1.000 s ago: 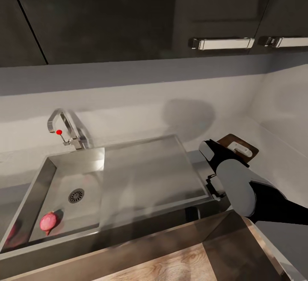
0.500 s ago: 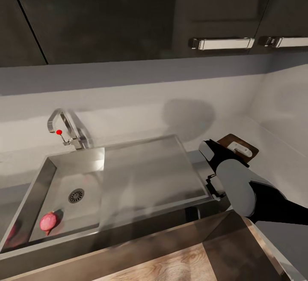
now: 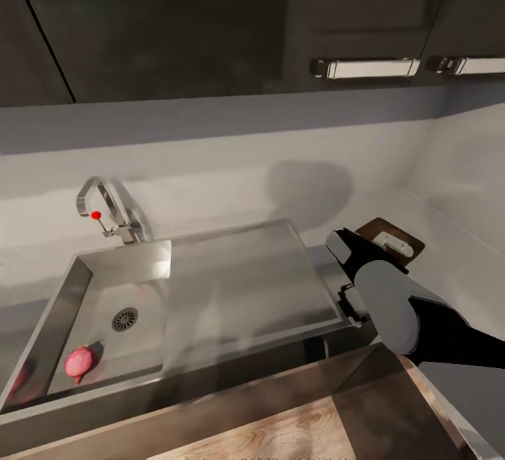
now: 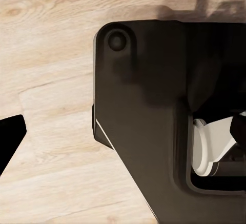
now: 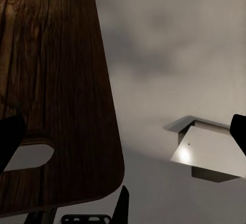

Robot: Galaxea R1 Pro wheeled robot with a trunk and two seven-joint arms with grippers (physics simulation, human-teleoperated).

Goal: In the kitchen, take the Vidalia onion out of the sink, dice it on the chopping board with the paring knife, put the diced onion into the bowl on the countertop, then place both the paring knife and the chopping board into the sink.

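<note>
From the head camera I look down on the sink (image 3: 105,292), which takes up the lower left of the frame, its drainboard stretching toward the centre. The Vidalia onion (image 3: 79,362), reddish-pink, lies in the basin near its lower left corner, below and left of the round drain (image 3: 125,320). The chrome tap (image 3: 109,211) with its red dot stands at the basin's upper edge.

My right arm (image 3: 393,306) reaches in from the lower right, past the drainboard's right edge. Beyond it, at centre right, the chopping board (image 3: 410,246) rests on the grey surface (image 3: 456,264), with a small white object (image 3: 393,241) on top.

In the right wrist camera the board fills the left side, its handle slot at lower left, and the right hand (image 5: 123,131) stands with its fingers spread wide apart, holding nothing.

In the left wrist camera I cannot tell the left hand's state; I see wooden floor (image 4: 51,106) and a dark part of the robot (image 4: 154,121).
</note>
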